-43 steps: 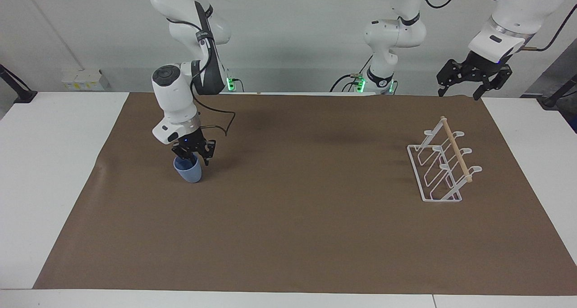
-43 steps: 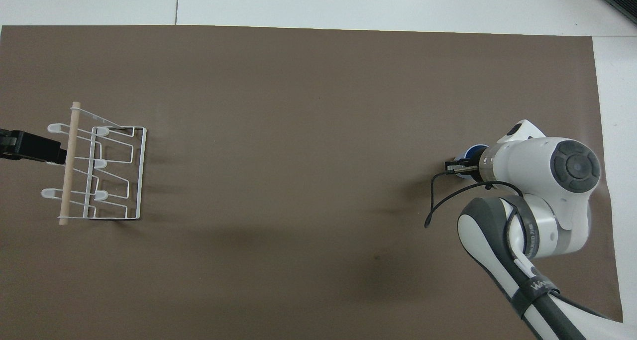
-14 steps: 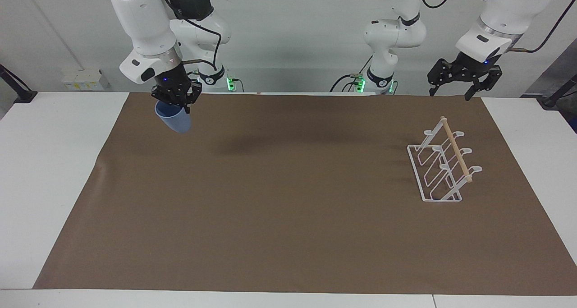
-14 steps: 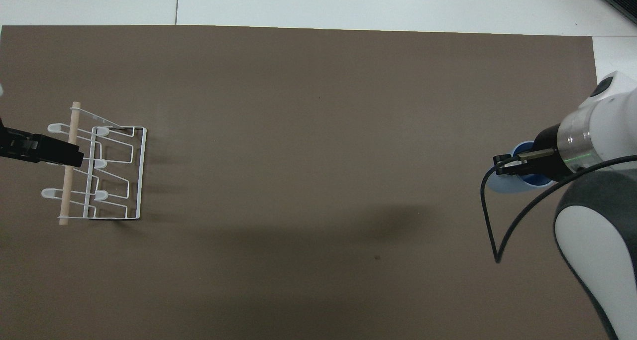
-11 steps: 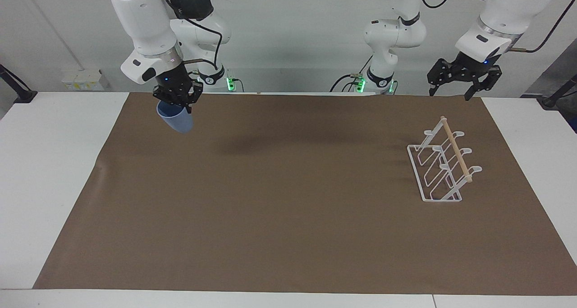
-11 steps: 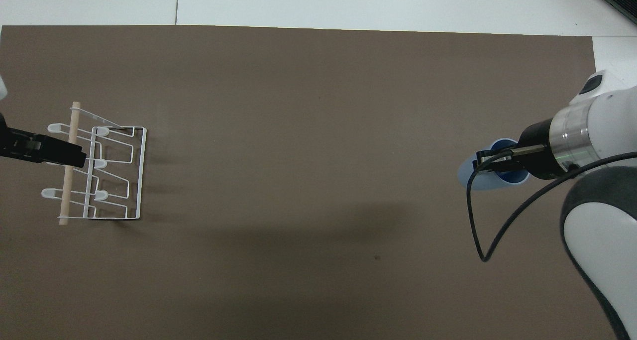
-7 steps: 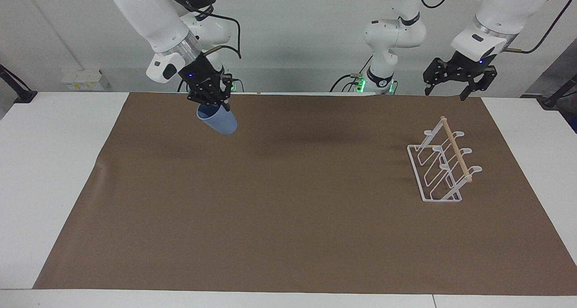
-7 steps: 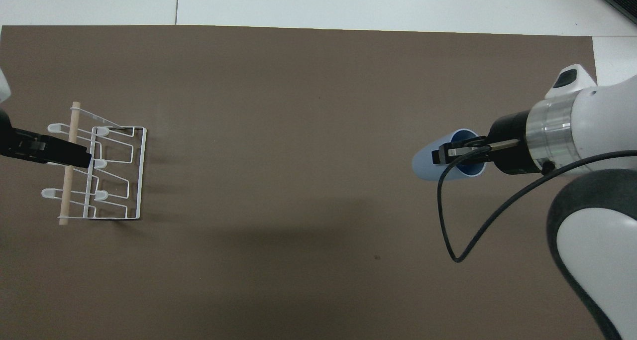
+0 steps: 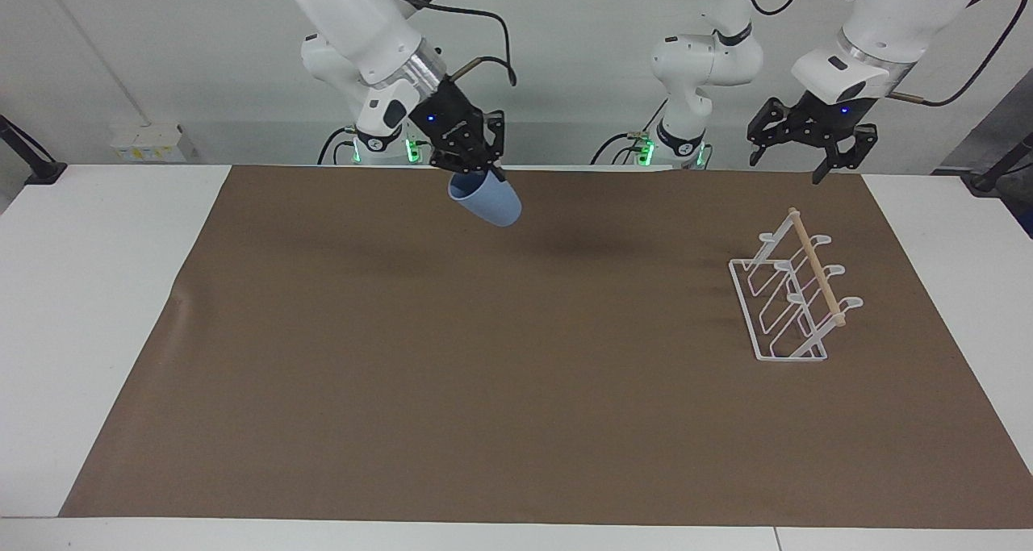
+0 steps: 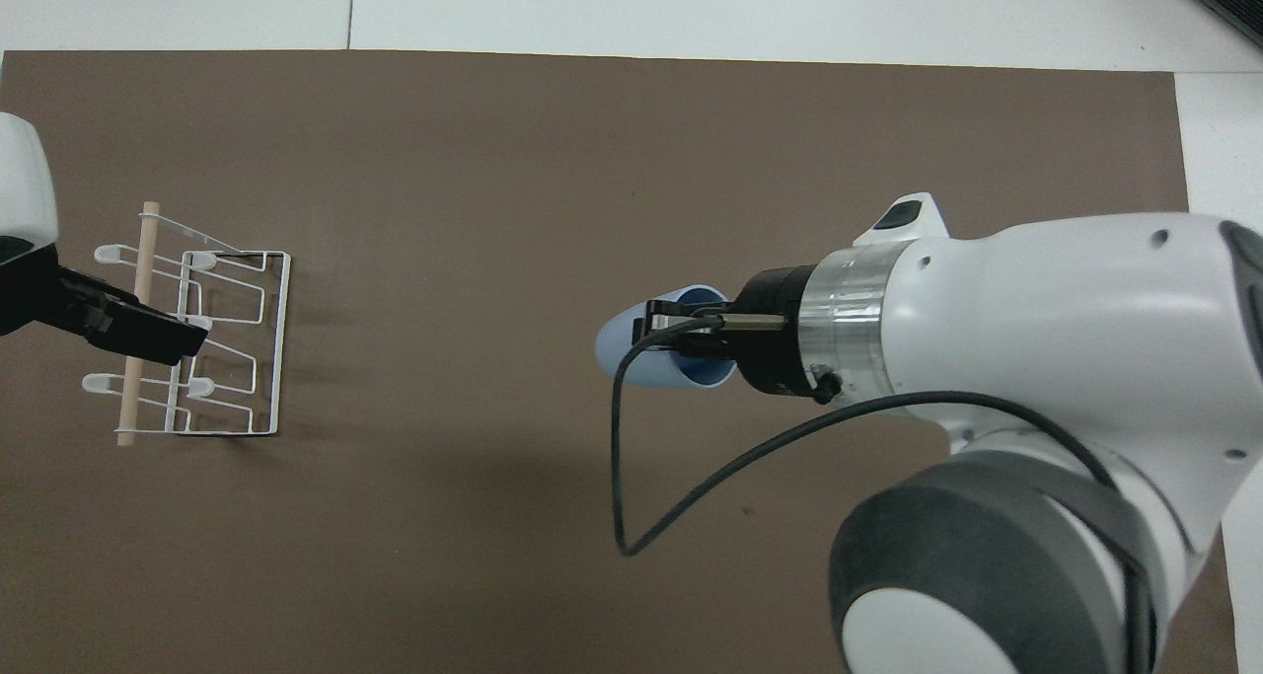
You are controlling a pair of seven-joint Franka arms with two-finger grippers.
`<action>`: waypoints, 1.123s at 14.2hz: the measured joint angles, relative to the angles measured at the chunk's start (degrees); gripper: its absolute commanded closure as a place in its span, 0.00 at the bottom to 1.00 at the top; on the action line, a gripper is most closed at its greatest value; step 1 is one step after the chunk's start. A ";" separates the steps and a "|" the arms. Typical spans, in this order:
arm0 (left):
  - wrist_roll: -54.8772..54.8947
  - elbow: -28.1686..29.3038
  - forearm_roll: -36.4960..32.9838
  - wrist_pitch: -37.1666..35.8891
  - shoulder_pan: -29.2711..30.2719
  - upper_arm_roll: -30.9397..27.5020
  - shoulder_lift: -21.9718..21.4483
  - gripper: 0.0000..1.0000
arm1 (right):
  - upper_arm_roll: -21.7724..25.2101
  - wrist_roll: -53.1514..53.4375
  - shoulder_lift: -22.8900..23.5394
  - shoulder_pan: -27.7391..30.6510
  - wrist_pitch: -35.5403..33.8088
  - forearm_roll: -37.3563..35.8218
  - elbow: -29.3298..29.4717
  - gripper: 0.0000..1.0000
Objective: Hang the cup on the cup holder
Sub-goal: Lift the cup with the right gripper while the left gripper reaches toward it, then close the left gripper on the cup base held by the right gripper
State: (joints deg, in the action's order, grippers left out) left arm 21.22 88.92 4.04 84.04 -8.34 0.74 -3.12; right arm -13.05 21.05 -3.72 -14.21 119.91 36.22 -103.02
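Midway over the brown mat, the right end effector point(image 9: 474, 166) grips the tilted cup point(image 9: 487, 199) by its rim, base toward the cup holder point(image 9: 795, 289) at the left arm's end, where the open left end effector point(image 9: 807, 142) hovers.

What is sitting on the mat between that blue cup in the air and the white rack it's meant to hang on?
Nothing visible. The right gripper holds the cup over bare brown mat; the cup holder stands unblocked. The left gripper hangs open above the mat's edge near it.
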 measured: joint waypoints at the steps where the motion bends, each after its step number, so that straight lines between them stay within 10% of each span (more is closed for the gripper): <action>1: 3.36 0.23 0.00 0.28 -0.37 -0.01 -0.08 0.00 | -0.01 2.73 0.00 -1.43 2.06 2.77 -0.16 1.00; 9: 33.79 6.36 0.07 5.85 -5.32 0.07 -2.92 0.00 | 0.04 16.90 0.14 -9.93 21.17 26.62 -0.55 1.00; 16: 44.81 6.41 5.01 7.25 -8.63 -0.34 -3.16 0.00 | 0.12 22.63 0.20 -10.70 24.55 33.27 -0.58 1.00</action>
State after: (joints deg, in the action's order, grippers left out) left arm 66.03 95.33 9.05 91.30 -16.97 0.40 -6.27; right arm -12.93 43.67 -3.52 -24.90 144.46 69.50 -103.60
